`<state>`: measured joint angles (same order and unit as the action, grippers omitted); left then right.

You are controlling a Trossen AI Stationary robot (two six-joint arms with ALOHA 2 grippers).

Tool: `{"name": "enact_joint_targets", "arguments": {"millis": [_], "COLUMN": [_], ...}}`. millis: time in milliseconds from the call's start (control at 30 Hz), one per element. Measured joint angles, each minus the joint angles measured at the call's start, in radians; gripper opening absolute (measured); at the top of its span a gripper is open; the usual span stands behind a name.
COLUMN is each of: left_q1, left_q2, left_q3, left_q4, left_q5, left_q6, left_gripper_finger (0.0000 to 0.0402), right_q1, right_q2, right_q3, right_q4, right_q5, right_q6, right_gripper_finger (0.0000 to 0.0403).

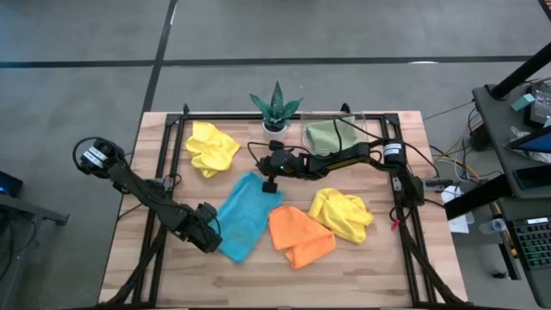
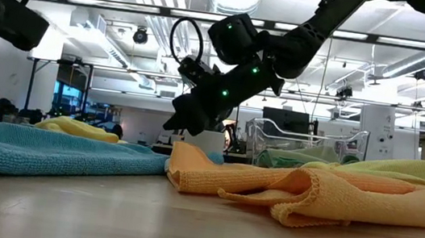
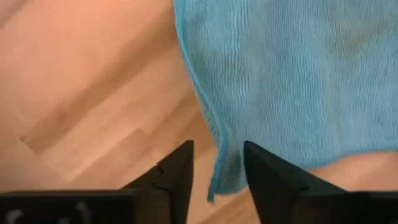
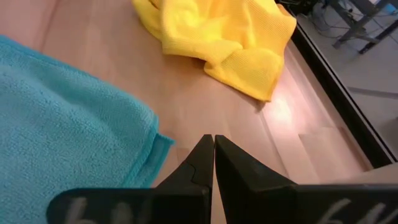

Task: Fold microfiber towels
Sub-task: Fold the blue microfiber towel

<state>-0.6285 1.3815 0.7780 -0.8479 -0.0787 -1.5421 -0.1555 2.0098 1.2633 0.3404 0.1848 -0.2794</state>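
We are spreading the blue towel (image 1: 242, 215) — left gripper (image 3: 217, 180) at seven o'clock, jaws parted astride its corner; right gripper (image 4: 213, 163), jaws shut, hovers at its twelve o'clock corner — next, pinch both corners

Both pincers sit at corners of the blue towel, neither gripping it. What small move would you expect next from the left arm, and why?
Probably the left pincer eases forward and shuts on the blue towel: its jaws stand apart with the towel's hem between them, nothing gripped. The right pincer is shut, just off the far corner.
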Motion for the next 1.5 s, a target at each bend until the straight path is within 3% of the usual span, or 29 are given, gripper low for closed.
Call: {"name": "enact_joint_targets", "arguments": {"millis": [200, 467, 600, 767, 867, 1000, 1167, 1233, 1500], "left_q1": [-0.001, 0.017, 0.025, 0.027, 0.040, 0.061, 0.064, 0.064, 0.058], "left_q2": [-0.006, -0.027, -0.028, -0.016, 0.020, 0.088, 0.169, 0.193, 0.235], "left_q3": [0.016, 0.081, 0.112, 0.103, 0.081, 0.079, 0.078, 0.078, 0.059], "left_q4": [0.000, 0.002, 0.033, 0.201, 0.327, 0.351, 0.351, 0.342, 0.333], "left_q5": [0.094, 0.061, -0.040, -0.350, -0.427, -0.400, -0.340, -0.328, -0.289], "left_q6": [-0.032, -0.048, -0.022, 0.031, 0.145, 0.183, 0.187, 0.188, 0.218], "left_gripper_finger": [0.0184, 0.0196, 0.0196, 0.0196, 0.0196, 0.0196, 0.0196, 0.0196, 0.0196], "right_q1": [0.000, 0.000, 0.000, 0.000, -0.001, -0.005, -0.013, -0.013, -0.002], "right_q2": [-0.005, -0.005, -0.005, -0.005, -0.005, -0.005, 0.003, 0.023, 0.119], "right_q3": [0.007, 0.083, 0.131, 0.179, 0.188, 0.188, 0.185, 0.182, 0.191], "right_q4": [-0.052, -0.186, -0.286, -0.406, -0.422, -0.426, -0.329, -0.245, -0.120], "right_q5": [0.000, -0.001, -0.002, -0.003, -0.011, -0.141, -0.484, -0.567, -0.537], "right_q6": [-0.001, -0.057, -0.086, -0.125, -0.134, -0.148, -0.124, -0.085, -0.053], "right_gripper_finger": [0.0009, 0.0009, 0.0009, 0.0009, 0.0009, 0.0009, 0.0009, 0.0009, 0.0009]}}
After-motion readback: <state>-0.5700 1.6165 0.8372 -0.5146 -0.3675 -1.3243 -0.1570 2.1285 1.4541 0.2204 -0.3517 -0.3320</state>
